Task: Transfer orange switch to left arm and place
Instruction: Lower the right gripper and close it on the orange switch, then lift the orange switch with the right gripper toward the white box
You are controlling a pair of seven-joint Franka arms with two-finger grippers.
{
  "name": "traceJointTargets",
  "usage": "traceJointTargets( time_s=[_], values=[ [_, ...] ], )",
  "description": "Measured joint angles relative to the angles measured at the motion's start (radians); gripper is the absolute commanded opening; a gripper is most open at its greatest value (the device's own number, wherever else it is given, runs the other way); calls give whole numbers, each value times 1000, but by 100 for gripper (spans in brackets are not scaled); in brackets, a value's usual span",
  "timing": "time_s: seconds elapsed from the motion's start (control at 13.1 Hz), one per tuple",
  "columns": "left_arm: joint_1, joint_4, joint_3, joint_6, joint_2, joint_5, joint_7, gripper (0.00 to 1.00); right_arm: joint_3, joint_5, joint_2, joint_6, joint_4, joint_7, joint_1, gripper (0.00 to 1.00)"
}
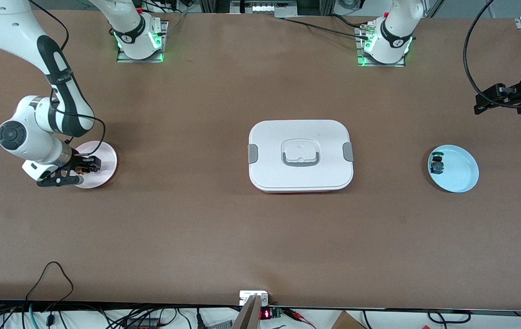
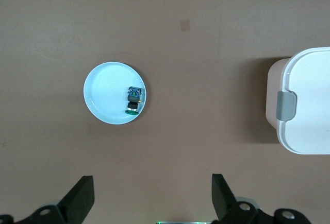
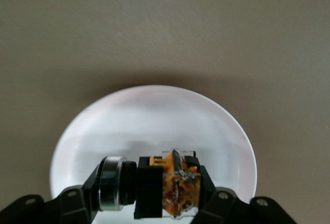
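Note:
The orange switch [image 3: 172, 188], black with orange parts and a silver ring, lies sideways between my right gripper's [image 3: 149, 187] fingers, which touch both its ends. In the front view that right gripper [image 1: 86, 165] is low over a pale pink plate [image 1: 105, 157] at the right arm's end of the table, shut on the switch [image 1: 81, 170]. The white lidded box [image 1: 300, 155] sits in the middle of the table. My left gripper [image 1: 481, 103] waits in the air at the left arm's end, open and empty, its fingers [image 2: 82, 198] wide apart.
A light blue plate [image 1: 459, 176] at the left arm's end holds a blue-and-green switch [image 1: 436, 163]; both also show in the left wrist view, the plate [image 2: 105, 92] and the switch [image 2: 134, 99]. The box's corner [image 2: 309, 105] shows there too. Cables lie along the table's near edge.

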Motion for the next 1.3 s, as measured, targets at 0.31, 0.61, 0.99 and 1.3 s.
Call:
traceJointTargets(
  time_s=[0.31, 0.61, 0.99, 1.3],
  values=[
    [0, 0, 0, 0, 0, 0, 0, 100, 47, 0, -85, -198, 127, 0, 2, 27],
    [0, 0, 0, 0, 0, 0, 0, 100, 116, 3, -139, -287, 248, 0, 3, 15],
    [0, 0, 0, 0, 0, 0, 0, 100, 171, 127, -187, -516, 421, -2, 15, 0],
    [0, 0, 0, 0, 0, 0, 0, 100, 177, 167, -229, -531, 449, -4, 113, 0]
  ],
)
